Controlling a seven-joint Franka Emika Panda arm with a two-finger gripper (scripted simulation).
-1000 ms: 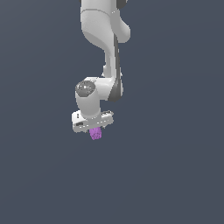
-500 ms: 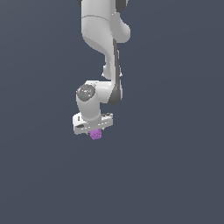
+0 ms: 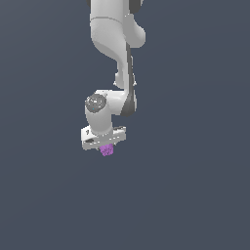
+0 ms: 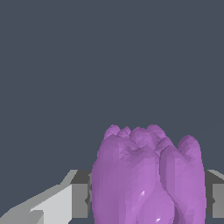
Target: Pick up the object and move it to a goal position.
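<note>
A white arm [image 3: 113,44] is shown descending from the upper edge of the exterior view against a uniform dark grey-blue ground, ending in a round wrist joint [image 3: 96,103] and a broad white hand. The gripper [image 3: 107,149] is directed downward, and the object [image 3: 107,150], a bright purple lumpy blob, is seen protruding just beneath the hand, much narrower than the hand itself and set slightly toward the exterior view's right of the wrist joint. In the wrist view the object [image 4: 148,177] fills the space between the grey fingers [image 4: 80,194], one of which is visible at either flank and each of which is pressed against its side; the jaws are thus wide apart around it. The long axis of the blob is seen to run along the line of the fingers, away from the wrist camera, with its knobbly, lobed end pointing outward past the fingertips. Whether the object touches any surface beneath cannot be determined.
</note>
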